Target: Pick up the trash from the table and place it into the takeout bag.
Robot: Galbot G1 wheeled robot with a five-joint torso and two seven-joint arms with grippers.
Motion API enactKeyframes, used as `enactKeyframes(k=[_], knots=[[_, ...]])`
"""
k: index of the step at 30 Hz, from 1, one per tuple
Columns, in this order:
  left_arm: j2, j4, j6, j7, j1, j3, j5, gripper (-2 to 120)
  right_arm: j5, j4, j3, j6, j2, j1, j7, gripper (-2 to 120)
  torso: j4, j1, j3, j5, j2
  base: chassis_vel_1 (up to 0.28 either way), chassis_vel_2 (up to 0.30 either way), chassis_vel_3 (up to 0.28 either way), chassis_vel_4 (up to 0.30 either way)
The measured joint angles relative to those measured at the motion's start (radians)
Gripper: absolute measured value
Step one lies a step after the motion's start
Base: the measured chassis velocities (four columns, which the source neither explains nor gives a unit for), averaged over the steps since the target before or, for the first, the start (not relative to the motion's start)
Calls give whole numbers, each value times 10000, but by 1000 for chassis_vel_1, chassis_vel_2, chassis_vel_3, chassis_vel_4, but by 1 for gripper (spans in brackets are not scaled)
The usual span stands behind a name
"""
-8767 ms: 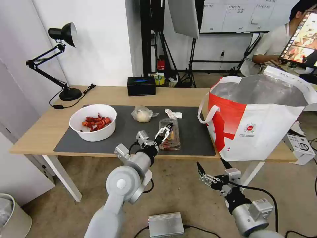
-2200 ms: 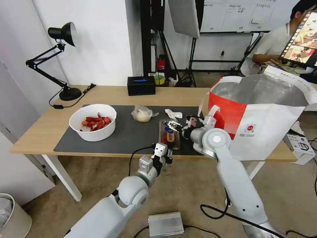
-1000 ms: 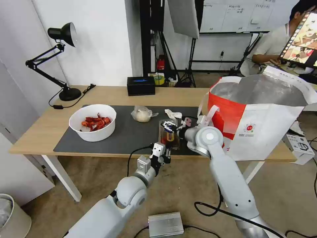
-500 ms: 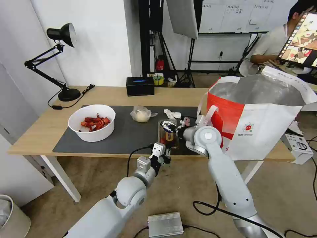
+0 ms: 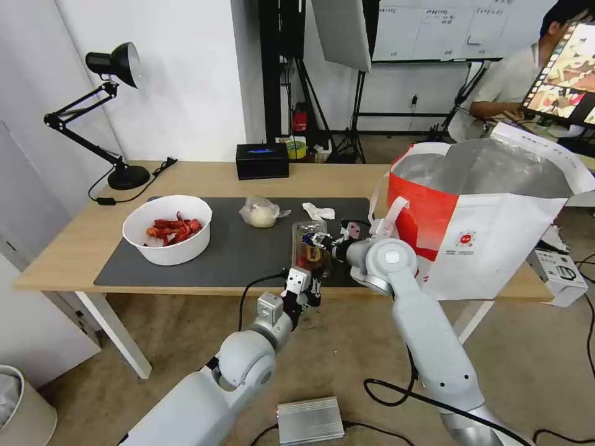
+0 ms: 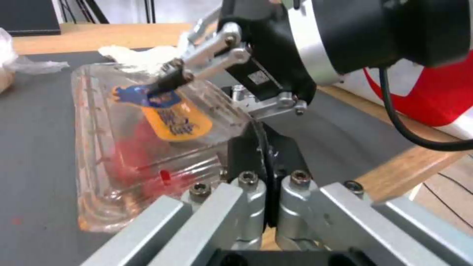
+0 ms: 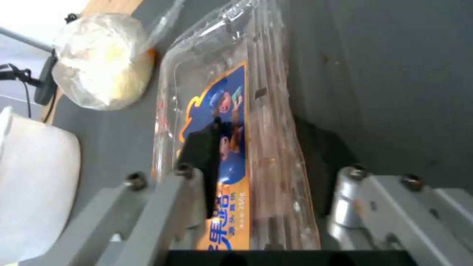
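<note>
The clear clamshell box [image 5: 305,249] with red scraps and an orange-blue label lies on the dark mat [image 5: 235,255], one side tipped up. My right gripper [image 5: 320,239] is closing on the box [image 7: 256,111], one black finger on each side. My left gripper [image 5: 312,287] is shut on the box's thin plastic edge, near the table's front edge. On the mat are also the white bowl [image 5: 167,230] of red shells, the clear bag with a whitish lump [image 5: 260,214] and the crumpled tissue [image 5: 318,212]. The takeout bag [image 5: 496,229] stands open at the right end of the table [image 5: 68,248].
A black desk lamp [image 5: 118,124] stands at the back left corner and a black box [image 5: 262,160] at the back middle. The bag's white loop handle [image 5: 393,214] hangs right behind my right wrist. A metal box [image 5: 310,421] lies on the floor.
The whole picture has slid slightly, so the camera moved. My right gripper has moved over to the clamshell box, whose gripped side looks a little higher. The left arm has moved down and shut its gripper.
</note>
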Motion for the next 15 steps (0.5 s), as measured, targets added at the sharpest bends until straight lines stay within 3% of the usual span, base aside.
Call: enactKeyframes(k=[9,15], knots=[[-16,-39,0,-5,-5,10,-8,0,20,124,-22,-7,-95,5,0,2,-2,0,-3,0,1,0,0,0,0],[-28,-38,0,-29,-2,10,-9,0,22,169,-14,-7,-147,-30,-4,0,-2,-2,-4,-2,2,0,0,0,0]])
